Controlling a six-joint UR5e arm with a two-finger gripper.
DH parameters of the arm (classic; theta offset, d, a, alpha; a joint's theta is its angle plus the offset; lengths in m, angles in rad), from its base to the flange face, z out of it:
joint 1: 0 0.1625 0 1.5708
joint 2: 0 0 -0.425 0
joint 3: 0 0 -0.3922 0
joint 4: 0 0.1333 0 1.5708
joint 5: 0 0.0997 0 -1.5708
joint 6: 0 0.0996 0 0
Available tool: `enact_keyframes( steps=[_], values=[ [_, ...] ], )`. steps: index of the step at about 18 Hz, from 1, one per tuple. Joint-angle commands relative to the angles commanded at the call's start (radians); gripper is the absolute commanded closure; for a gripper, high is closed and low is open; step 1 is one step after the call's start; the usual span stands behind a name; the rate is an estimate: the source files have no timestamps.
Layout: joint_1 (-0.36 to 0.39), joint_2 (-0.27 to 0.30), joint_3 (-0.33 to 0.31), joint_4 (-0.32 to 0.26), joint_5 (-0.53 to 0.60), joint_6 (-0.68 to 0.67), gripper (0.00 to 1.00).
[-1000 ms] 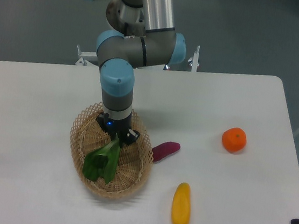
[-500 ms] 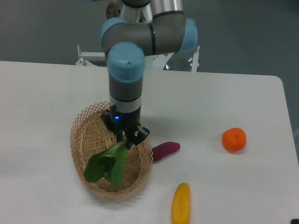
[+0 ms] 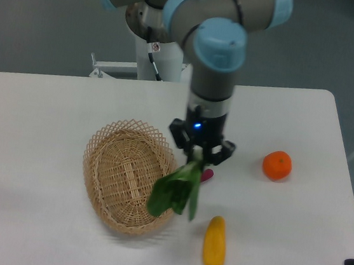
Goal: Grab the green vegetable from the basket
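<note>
My pincer (image 3: 198,154) is clamped on the stalk end of the bok choy (image 3: 175,191), which hangs from it in the air with its dark green leaves drooping down and to the left. The leaves dangle over the right edge of the wicker basket (image 3: 124,174), whose oval bowl sits on the white worktop (image 3: 37,123) to the left of my pincer. A blue light glows on my wrist just above the jaws, and my arm (image 3: 217,60) comes down to it from the upper part of the view.

Just behind the stalk and my fingers, a bit of the purple sweet potato (image 3: 207,174) shows on the worktop; most of it is hidden by the pincer and the vegetable. Below it, near the front edge, the yellow elongated fruit (image 3: 214,243) lies lengthwise, close to the tip of the hanging leaves but apart from them. An orange (image 3: 277,165) sits well off to the right, level with my pincer.
</note>
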Motion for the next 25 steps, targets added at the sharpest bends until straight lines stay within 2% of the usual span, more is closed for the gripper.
enact_keyframes(
  steps=[2, 6, 10, 25],
  values=[
    [0.054, -0.006, 0.023, -0.025, -0.002, 0.097, 0.63],
    [0.135, -0.029, 0.037, -0.025, -0.002, 0.244, 0.63],
    [0.181, -0.061, 0.048, -0.02, 0.0, 0.346, 0.63],
    [0.181, -0.043, 0.034, -0.026, 0.002, 0.338, 0.63]
  ],
)
